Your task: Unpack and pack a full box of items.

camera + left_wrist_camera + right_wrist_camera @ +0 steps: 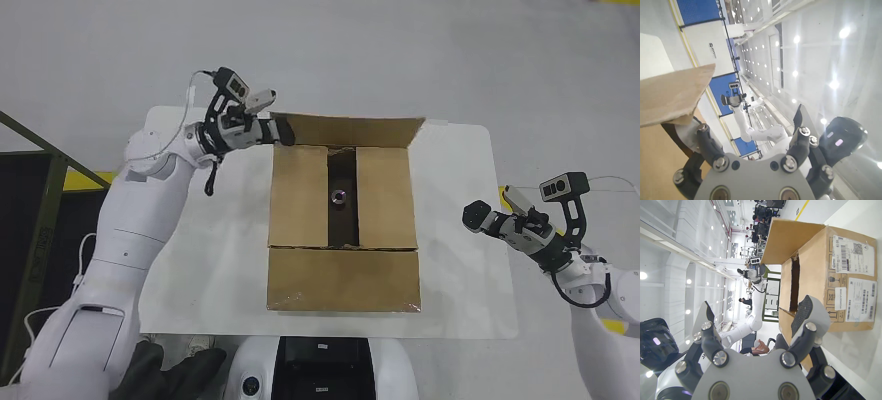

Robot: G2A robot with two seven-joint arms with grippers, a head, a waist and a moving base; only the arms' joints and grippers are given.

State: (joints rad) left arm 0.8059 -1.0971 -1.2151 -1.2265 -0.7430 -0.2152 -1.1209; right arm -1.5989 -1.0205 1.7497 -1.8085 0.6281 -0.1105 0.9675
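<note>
A brown cardboard box (340, 280) stands in the middle of the white table (460, 290). Its far flap (350, 130) stands up, its near flap lies folded outward, and the two side flaps lie flat with a dark gap between them. A small round metallic item (340, 195) shows in that gap. My left gripper (280, 128) is open at the left corner of the raised flap (668, 94), one finger tucked under its edge. My right gripper (478, 215) hangs open to the right of the box (810, 247), apart from it, with nothing between its fingers (802, 311).
Bare table lies on both sides of the box, wider on the left. A dark frame with yellow trim (40, 190) stands off the table's left edge. Grey floor surrounds the table.
</note>
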